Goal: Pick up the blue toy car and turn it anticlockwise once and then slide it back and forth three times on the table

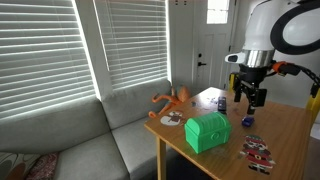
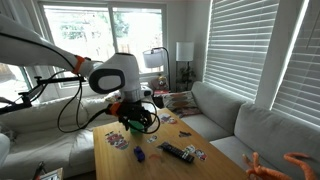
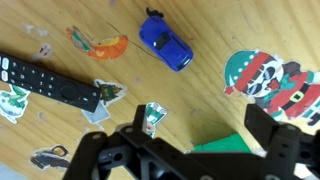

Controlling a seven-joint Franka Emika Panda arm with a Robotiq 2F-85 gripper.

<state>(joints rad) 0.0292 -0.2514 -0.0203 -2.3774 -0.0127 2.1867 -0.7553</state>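
Gripper: the gripper (image 3: 180, 140) comes in from the bottom edge of the wrist view and hangs above the table (image 3: 200, 90), touching nothing.
Fingers: the fingers (image 3: 275, 130) are spread wide with only bare wood, a sticker and the green chest's corner showing in the gap. They grip nothing.
Blue toy car: the blue toy car (image 3: 166, 44) sits on the table at upper centre of the wrist view, lying diagonally on its wheels. It is well apart from the fingers and touches nothing else.
Remote: a black remote (image 3: 55, 83) lies flat at left of the wrist view, angled down to the right and apart from the car.
Stickers: a red and green Santa-type cutout (image 3: 268, 82) lies at right. An orange and green cutout (image 3: 103, 46) lies at upper left, near the car but not touching it. A small green cutout (image 3: 152, 118) lies just above the gripper body.
Green chest: the green chest-shaped box (image 1: 207, 131) stands near the front table edge, at lower centre of an exterior view. Its corner also shows at the bottom of the wrist view, between the fingers.
Orange toy: an orange toy with long legs (image 1: 172, 100) lies at the far table corner, well apart from the gripper.
Arm: the white arm (image 2: 110, 75) reaches in from the left of an exterior view, wrist pointing down over the table.
Surroundings: a grey sofa (image 1: 70, 140) stands beside the table, with window blinds (image 1: 50, 50) behind it.
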